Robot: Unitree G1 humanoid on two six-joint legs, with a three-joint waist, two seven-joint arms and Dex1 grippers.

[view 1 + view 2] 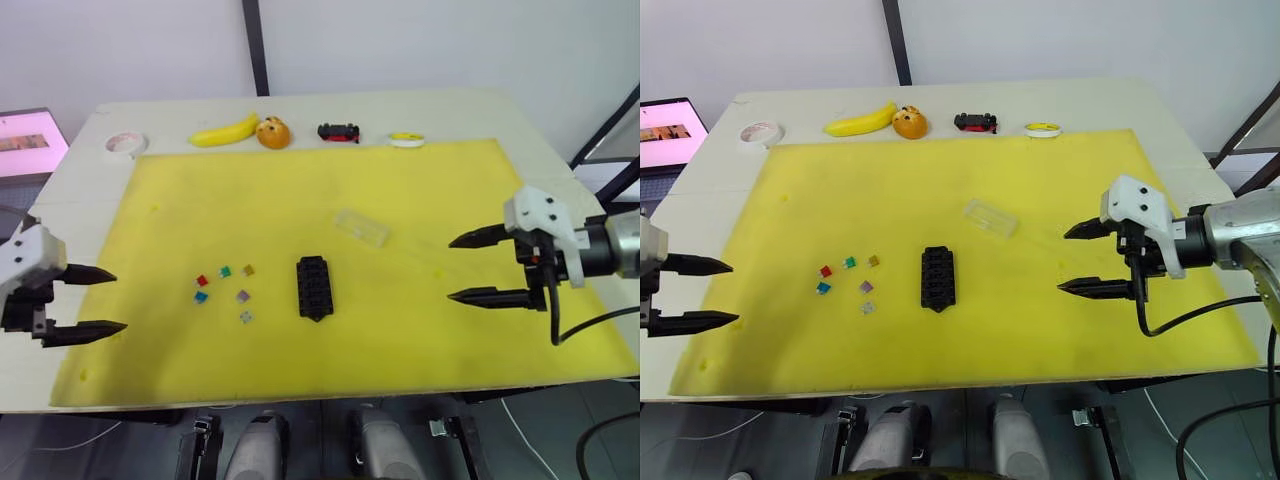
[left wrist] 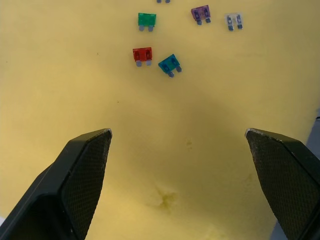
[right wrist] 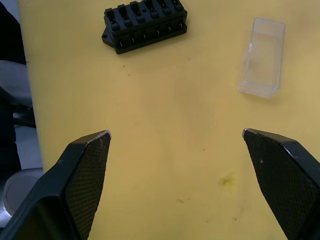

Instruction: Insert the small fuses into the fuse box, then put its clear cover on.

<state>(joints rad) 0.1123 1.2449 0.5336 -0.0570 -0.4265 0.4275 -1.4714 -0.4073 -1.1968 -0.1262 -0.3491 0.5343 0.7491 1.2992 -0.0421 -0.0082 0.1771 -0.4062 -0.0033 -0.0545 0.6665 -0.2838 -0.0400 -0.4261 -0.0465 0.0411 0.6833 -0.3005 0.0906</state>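
Both grippers, left (image 1: 118, 300) and right (image 1: 452, 268), gape wide, empty. Small fuses (image 1: 225, 290) lie left of fuse box (image 1: 313, 287); pinch one squarely.

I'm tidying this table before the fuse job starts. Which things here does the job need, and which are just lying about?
Needed:
- fuses, loose on the yellow mat
- fuse box, slots empty
- clear cover, lying apart from the box

Lying about, along the far edge:
- banana
- orange
- toy car
- white tape roll
- yellow tape roll
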